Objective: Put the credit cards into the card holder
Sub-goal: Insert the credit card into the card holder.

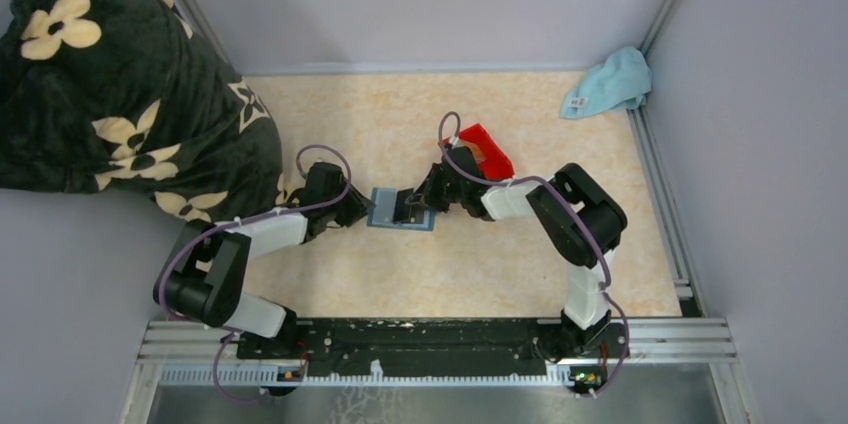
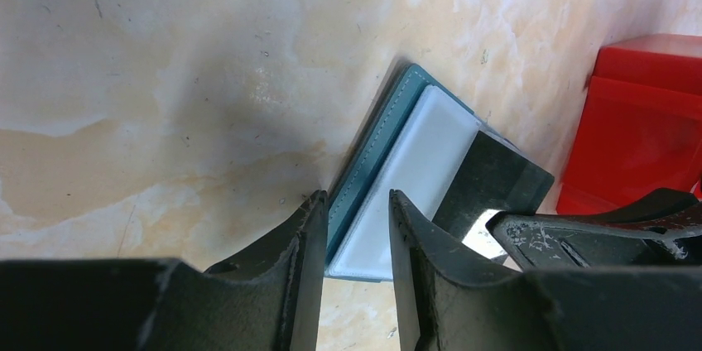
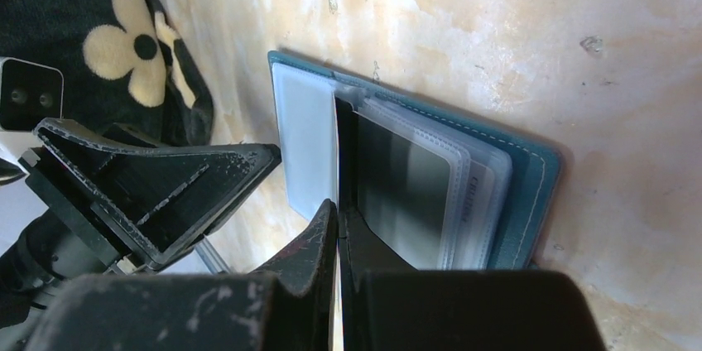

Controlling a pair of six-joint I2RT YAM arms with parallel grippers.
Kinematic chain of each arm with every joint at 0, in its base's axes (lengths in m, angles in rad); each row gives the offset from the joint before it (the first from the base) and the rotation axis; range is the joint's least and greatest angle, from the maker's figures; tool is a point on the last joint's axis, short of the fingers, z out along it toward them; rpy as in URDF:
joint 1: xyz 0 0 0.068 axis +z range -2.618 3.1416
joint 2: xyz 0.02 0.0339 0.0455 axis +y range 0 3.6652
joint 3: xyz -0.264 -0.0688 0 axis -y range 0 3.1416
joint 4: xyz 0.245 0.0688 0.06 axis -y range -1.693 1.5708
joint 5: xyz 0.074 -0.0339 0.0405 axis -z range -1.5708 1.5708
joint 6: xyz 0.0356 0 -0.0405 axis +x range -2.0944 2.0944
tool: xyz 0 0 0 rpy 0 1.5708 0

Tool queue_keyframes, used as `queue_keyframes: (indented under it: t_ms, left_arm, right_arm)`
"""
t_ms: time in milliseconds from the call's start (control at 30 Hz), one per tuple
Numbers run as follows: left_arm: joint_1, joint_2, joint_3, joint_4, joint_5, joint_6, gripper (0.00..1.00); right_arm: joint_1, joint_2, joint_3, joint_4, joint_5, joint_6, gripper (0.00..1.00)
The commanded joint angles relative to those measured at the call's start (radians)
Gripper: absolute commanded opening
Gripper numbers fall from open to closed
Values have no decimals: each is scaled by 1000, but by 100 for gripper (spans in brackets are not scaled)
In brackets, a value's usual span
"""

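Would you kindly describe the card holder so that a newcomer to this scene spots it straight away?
On the beige table, look at the middle, where the left hand and right hand meet. The card holder lies open there: a small teal wallet with clear sleeves, unlike the red bin beyond it.

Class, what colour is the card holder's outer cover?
Teal-blue; the card holder shows best in the right wrist view.

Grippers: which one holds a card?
The right gripper, shut on a card edge-on over the open wallet; the left gripper is open at the wallet's edge.
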Motion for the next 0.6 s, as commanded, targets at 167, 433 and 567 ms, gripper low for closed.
queue_keyframes:
  t_ms: [167, 433, 567]
  left_arm:
    - [8, 34, -23, -27, 10, 24, 40]
    - [15, 49, -27, -19, 16, 26, 39]
    - [18, 55, -27, -15, 21, 26, 39]
  right_arm:
    - [29, 40, 11, 26, 11, 15, 0]
    - [43, 60, 9, 18, -7, -36, 0]
    - [50, 73, 12, 13, -18, -60, 0]
